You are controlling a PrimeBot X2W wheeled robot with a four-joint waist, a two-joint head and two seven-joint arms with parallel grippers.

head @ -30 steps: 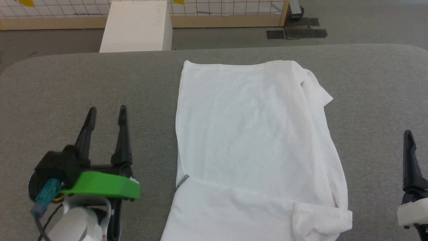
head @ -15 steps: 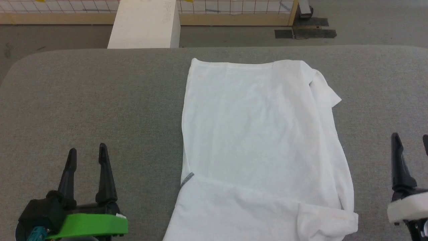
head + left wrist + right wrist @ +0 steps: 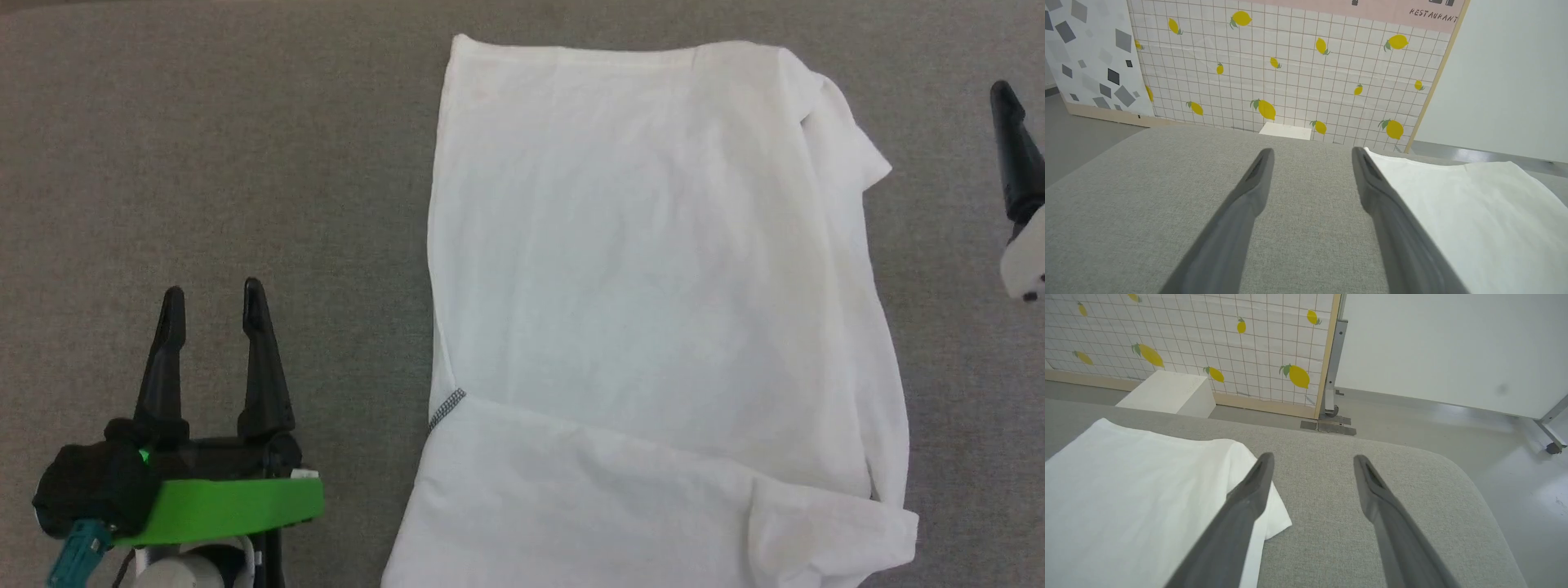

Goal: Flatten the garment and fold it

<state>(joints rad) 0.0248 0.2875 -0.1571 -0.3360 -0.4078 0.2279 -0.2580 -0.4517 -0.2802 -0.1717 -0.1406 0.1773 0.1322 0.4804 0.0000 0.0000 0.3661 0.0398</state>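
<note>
Garment (image 3: 645,310) lies flat on table (image 3: 204,147), near edge folded over. Left gripper (image 3: 213,288) spread wide, empty, beside garment's left edge. Right gripper (image 3: 1313,458) spread wide, empty, well above table, right of sleeve corner. Box (image 3: 1167,394) on floor beyond table.

The garment (image 3: 645,269) is thin, matt white cloth with a grey-speckled seam. The tabletop (image 3: 204,163) beneath the left tool (image 3: 213,288) is coarse grey woven fabric. The tool's fingers (image 3: 261,367) look matt dark plastic, its green mount (image 3: 220,506) smooth plastic.
</note>
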